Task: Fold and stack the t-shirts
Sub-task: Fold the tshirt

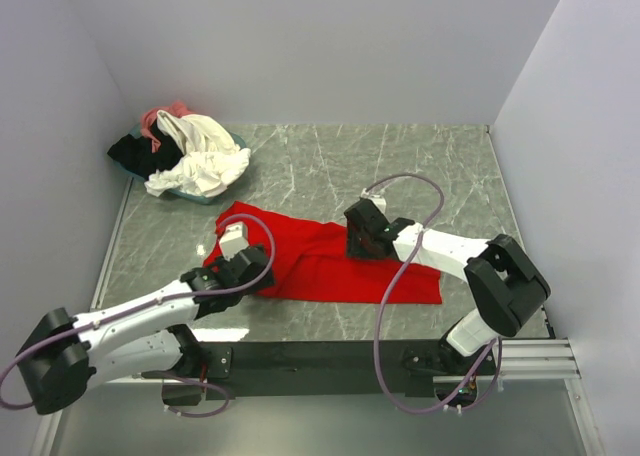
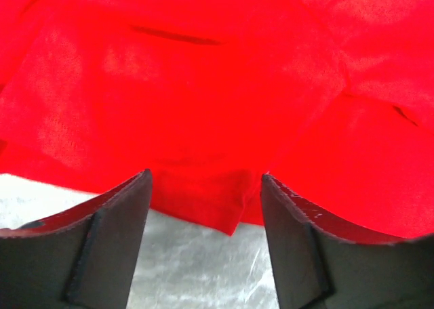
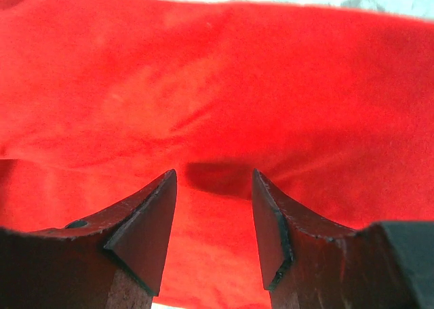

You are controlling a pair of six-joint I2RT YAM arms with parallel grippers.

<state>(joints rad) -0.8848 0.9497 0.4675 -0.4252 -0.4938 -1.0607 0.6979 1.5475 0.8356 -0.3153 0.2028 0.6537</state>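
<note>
The red t-shirt [image 1: 330, 261] lies spread on the marble table [image 1: 300, 176] under both tools. It is a plain, bright red with no print to be seen, soft and slightly wrinkled, and far wider than either tool.

The left gripper [image 2: 205, 177] sits at the shirt's edge with its jaws standing apart and nothing pinched between them. A pointed corner of the red hem lies on the table in the gap, just short of the fingertips, and bare marble shows below it, nearer the wrist. Beyond the tips the cloth fills the whole wrist view, with a dark slit-like crease ahead and a little toward the left finger, and a second layer overlapping on the right finger's side.

The right gripper [image 3: 213, 175] is set down over the body of the shirt, jaws likewise apart. Red cloth lies under and between the two fingers, and just ahead of the tips it dips into a shadowed hollow before rising in a smooth ridge (the fabric there looks faintly fuzzy). Past that ridge a thin strip of pale table shows.

Well away from both tools, beyond and to the left of the left gripper, a teal-rimmed tray [image 1: 182, 193] holds a heap of other shirts: a cream-white shirt [image 1: 205, 156] on top, a black shirt [image 1: 132, 154] and a pink shirt [image 1: 160, 118] behind it.
</note>
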